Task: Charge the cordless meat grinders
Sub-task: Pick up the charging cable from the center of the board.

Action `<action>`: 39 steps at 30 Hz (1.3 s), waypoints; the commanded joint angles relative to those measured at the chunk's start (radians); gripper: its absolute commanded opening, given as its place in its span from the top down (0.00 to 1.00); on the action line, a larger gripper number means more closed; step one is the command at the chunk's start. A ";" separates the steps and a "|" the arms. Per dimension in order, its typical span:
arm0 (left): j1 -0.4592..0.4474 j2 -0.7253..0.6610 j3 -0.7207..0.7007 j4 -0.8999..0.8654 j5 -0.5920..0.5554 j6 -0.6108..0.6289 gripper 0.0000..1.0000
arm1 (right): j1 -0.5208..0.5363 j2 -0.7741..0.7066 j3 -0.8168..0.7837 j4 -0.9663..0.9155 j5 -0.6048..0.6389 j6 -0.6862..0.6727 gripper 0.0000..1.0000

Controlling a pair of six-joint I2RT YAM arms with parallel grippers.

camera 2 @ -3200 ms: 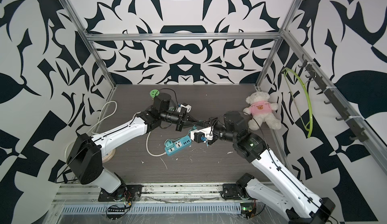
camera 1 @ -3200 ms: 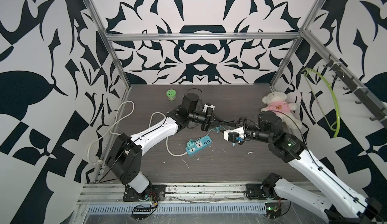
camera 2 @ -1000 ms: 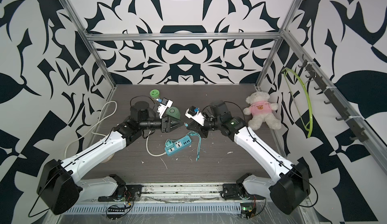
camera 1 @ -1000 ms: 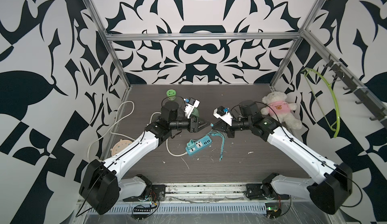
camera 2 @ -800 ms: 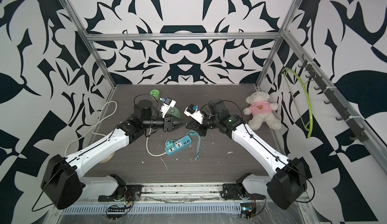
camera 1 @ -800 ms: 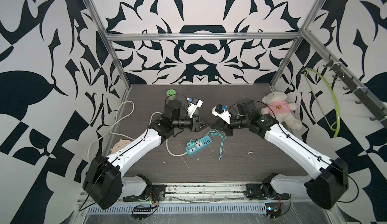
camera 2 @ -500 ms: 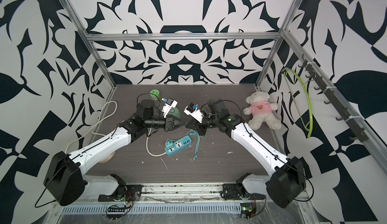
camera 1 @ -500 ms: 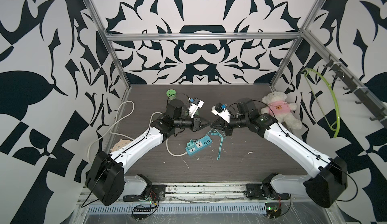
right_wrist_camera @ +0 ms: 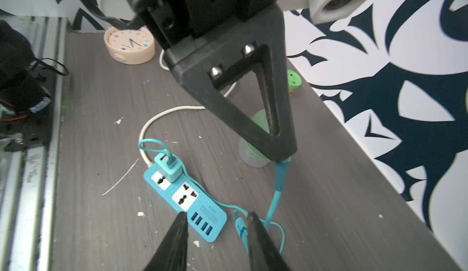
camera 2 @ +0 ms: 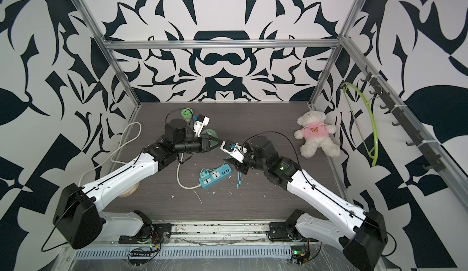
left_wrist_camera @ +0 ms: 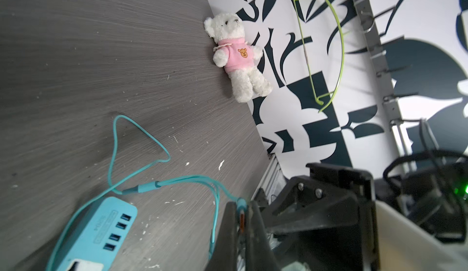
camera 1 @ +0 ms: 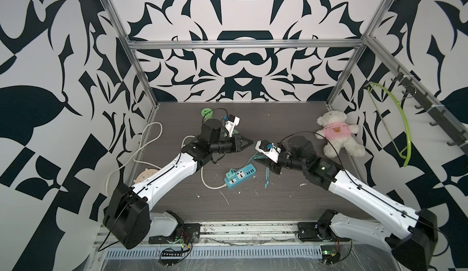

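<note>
My left gripper (left_wrist_camera: 241, 211) is clamped on the teal cable's plug (right_wrist_camera: 281, 173). My right gripper (right_wrist_camera: 217, 217) stands parted and empty. The mint grinder (right_wrist_camera: 253, 155) sits just behind my left fingertips. I should hold the plug still while my right gripper takes it, and mind the slack.

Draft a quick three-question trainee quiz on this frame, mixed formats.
1. True or false: the right gripper is shut on the teal cable.
2. Fill in: a teal ___ is plugged into the power strip.
3. The left gripper pinches: A) nothing B) the cable's plug end C) the power strip.
Key: 1 false, its jaws stand apart; 2 adapter; 3 B.
</note>
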 commanded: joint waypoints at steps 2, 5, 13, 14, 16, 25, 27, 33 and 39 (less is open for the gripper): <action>0.000 -0.022 -0.033 0.111 -0.009 -0.179 1.00 | 0.007 0.009 -0.026 0.195 0.119 -0.041 0.64; 0.000 -0.020 -0.031 0.103 0.009 -0.178 1.00 | 0.018 0.018 -0.028 0.224 0.137 -0.052 0.66; 0.000 -0.015 -0.031 0.082 0.040 -0.165 1.00 | 0.020 0.025 -0.021 0.234 0.120 -0.097 0.68; -0.001 -0.013 -0.030 0.082 0.045 -0.166 1.00 | 0.020 0.030 -0.018 0.232 0.111 -0.097 0.70; -0.001 -0.013 -0.029 0.091 0.056 -0.167 1.00 | 0.020 0.039 -0.011 0.225 0.100 -0.098 0.74; 0.000 -0.008 -0.023 0.082 0.092 -0.166 1.00 | 0.021 0.050 -0.002 0.234 0.102 -0.103 0.84; -0.001 -0.004 -0.021 0.080 0.098 -0.167 1.00 | 0.021 0.051 -0.001 0.240 0.100 -0.102 0.83; 0.000 0.004 -0.020 0.085 0.105 -0.169 1.00 | 0.021 0.067 0.011 0.253 0.089 -0.096 0.86; -0.001 0.008 -0.029 0.090 0.107 -0.172 1.00 | 0.021 0.074 0.012 0.268 0.090 -0.074 0.93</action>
